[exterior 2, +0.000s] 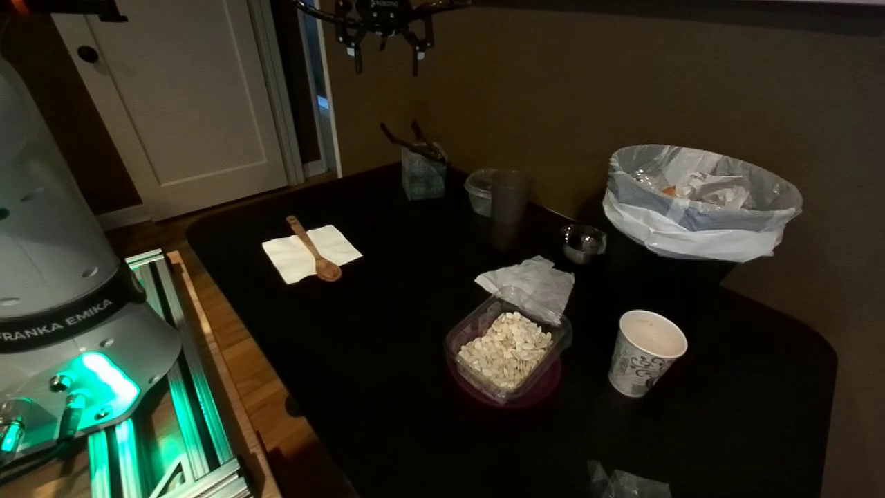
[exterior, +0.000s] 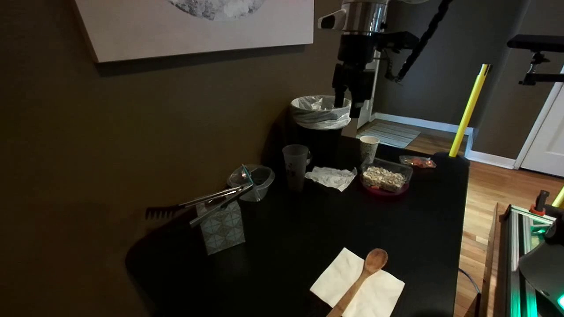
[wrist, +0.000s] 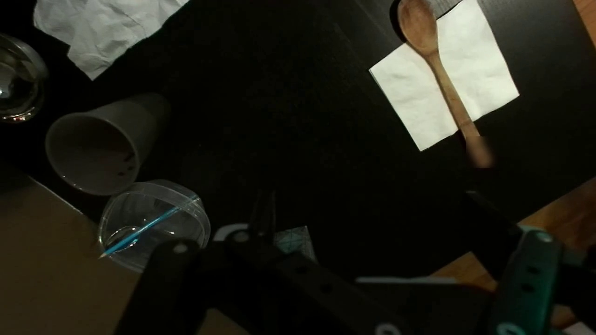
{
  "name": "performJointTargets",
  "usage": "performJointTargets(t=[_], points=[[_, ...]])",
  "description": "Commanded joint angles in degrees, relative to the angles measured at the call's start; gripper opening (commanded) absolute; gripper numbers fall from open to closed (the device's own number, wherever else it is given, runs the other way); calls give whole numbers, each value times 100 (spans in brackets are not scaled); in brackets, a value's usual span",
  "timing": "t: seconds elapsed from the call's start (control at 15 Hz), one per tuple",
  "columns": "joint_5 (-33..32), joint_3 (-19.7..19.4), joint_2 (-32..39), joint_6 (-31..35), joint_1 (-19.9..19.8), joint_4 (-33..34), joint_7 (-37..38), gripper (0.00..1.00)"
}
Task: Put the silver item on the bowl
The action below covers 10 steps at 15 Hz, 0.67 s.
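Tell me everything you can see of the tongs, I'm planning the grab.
The tongs have two long, slim, shiny metal-looking arms spread in a V; one ends in a dark, comb-like head. They rest across the top of the patterned box, joined end toward the clear tub; whether they touch it is unclear.

in the wrist view the steel bowl (wrist: 21, 79) is cut by the left edge, the wooden spoon (wrist: 449, 90) blurs at its handle tip, and the hand (wrist: 368, 199) hides most of the patterned box (wrist: 293, 241).

glossy metal bowl (exterior 2: 583, 249), shiny metal tongs (exterior: 216, 196), smooth wooden spoon (wrist: 445, 83)
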Motion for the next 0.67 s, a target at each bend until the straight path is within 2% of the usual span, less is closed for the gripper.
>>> performJointTargets(t=[0.0, 0.2, 0.6], points=[[161, 50, 315, 28, 15, 225, -388, 100], [260, 224, 1157, -44, 168, 931, -944, 100], [-70, 1017, 3076, -644, 177, 2873, -1648, 100]])
